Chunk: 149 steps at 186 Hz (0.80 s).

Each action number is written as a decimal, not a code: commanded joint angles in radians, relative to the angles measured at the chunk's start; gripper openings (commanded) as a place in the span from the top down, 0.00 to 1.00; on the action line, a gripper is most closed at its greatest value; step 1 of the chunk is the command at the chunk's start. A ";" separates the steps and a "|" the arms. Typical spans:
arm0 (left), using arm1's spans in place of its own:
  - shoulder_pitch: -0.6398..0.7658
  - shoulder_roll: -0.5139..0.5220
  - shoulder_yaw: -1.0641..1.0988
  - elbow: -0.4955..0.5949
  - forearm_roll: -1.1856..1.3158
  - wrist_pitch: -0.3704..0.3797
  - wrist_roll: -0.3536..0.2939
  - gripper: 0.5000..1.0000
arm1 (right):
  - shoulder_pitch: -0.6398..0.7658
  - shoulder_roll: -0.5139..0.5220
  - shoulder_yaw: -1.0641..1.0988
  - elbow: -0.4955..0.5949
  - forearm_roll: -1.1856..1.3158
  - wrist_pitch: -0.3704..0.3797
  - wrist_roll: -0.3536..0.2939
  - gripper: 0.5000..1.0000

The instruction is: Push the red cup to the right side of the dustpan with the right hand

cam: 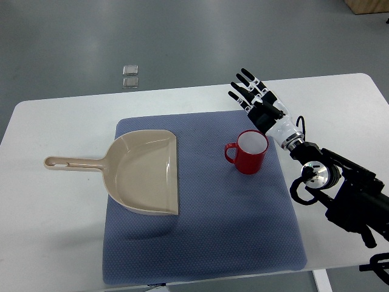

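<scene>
— Our right robot hand [254,97] hovers with fingers spread, holding nothing, just behind the red cup [248,151].
— Cup's already on the mat [243,225], right of the dustpan [146,172]; we judge no nudging remains.

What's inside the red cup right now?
The red cup looks empty: only its white inner wall shows. Its bottom is hidden by the near rim.
</scene>
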 commanded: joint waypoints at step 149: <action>0.000 0.000 0.000 -0.002 0.000 0.000 -0.002 0.00 | -0.098 -0.364 -0.006 0.035 -0.351 0.171 0.090 0.13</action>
